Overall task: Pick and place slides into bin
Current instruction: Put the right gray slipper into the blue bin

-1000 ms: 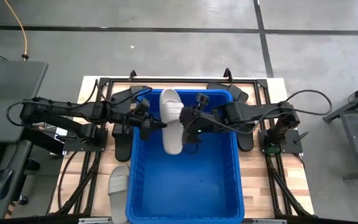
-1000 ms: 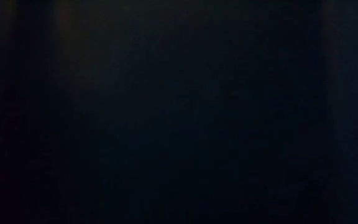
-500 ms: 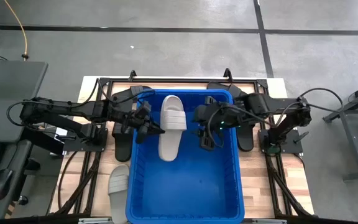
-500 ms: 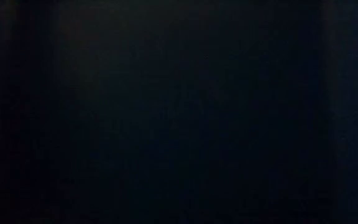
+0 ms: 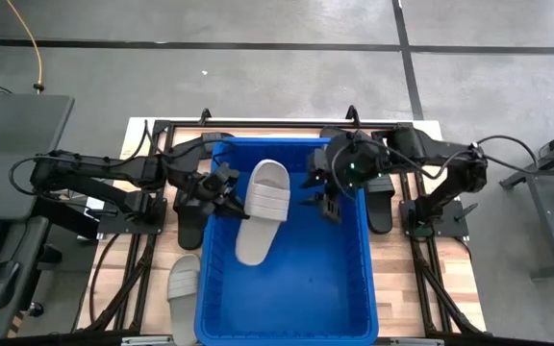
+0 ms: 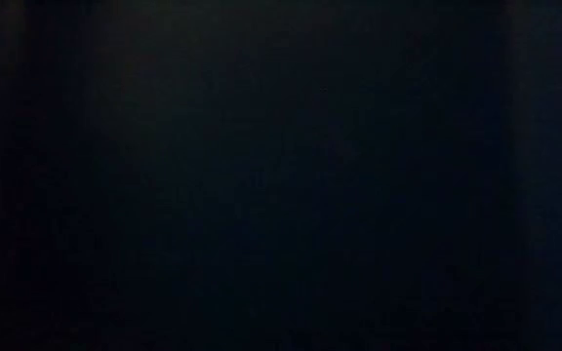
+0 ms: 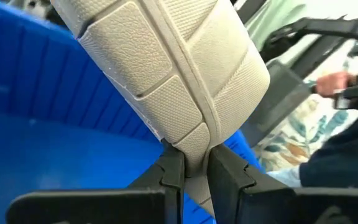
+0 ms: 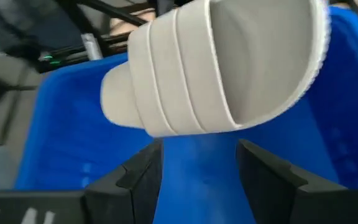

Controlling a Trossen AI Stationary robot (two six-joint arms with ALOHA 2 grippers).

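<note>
White slide held over the bin, tilted along its length.

My left gripper [image 5: 227, 200] sits at the bin's [image 5: 287, 317] left wall near the far left corner, jaws nearly closed and pinched on the sole edge of a white slide [image 5: 256, 209]; in my left wrist view the fingers [image 7: 174, 171] clamp that slide [image 7: 166, 68] tightly. Its long axis runs diagonally, one end toward the far side of the bin, the other angled toward the near left, strap side up. My right gripper [image 5: 327, 192] hovers over the bin's far right part, jaws part open and holding nothing. A second white slide [image 5: 183, 284] lies on the surface just left of the bin.
</note>
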